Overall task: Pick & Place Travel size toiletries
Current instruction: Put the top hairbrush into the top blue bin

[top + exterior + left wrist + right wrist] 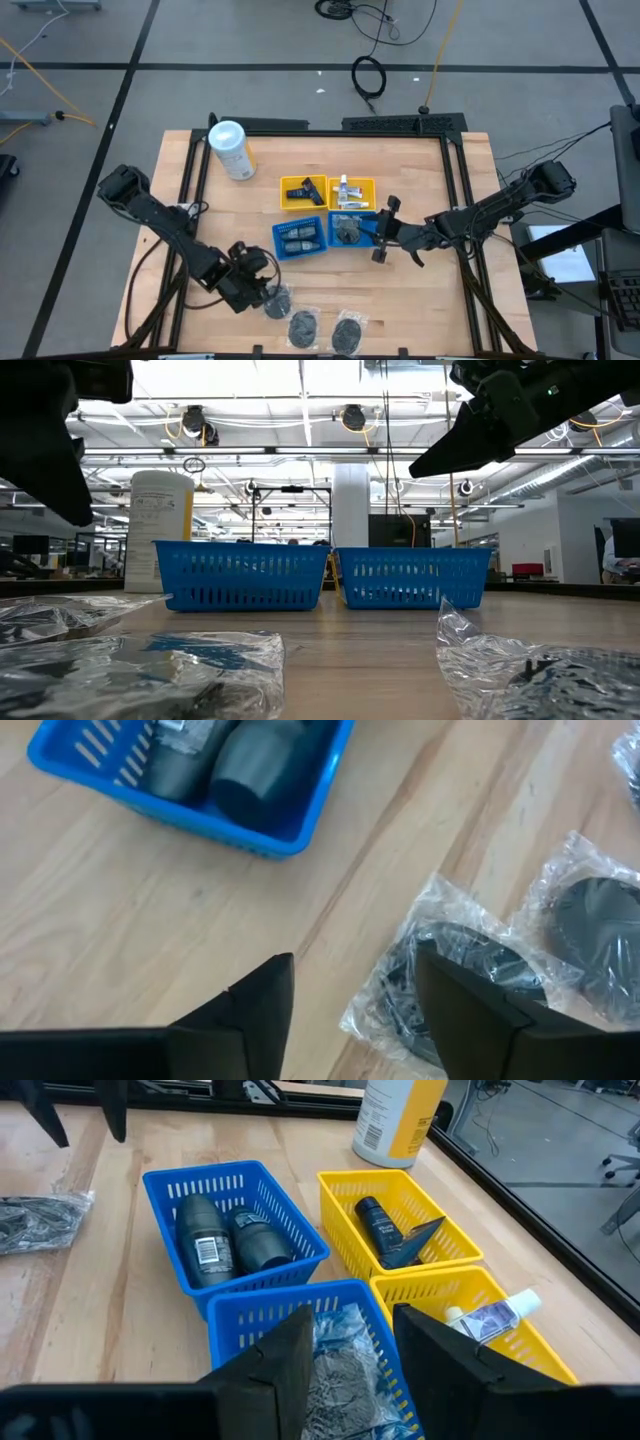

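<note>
left tool point(350, 1000) open over wrapped puck point(455, 975) | centre fingers, pinch puck not loose film | right tool point(350, 1350) open above blue tray point(240, 1315)

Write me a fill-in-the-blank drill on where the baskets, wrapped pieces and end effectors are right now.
1. The white canister lies on the ____.
2. Loose clear-wrapped round pieces near the table's front edge number ____.
3. The right end effector hovers over a ____ basket.
4. The left end effector, its fingers ____, hovers by a wrapped piece.

Missing words: table; three; blue; open
</note>
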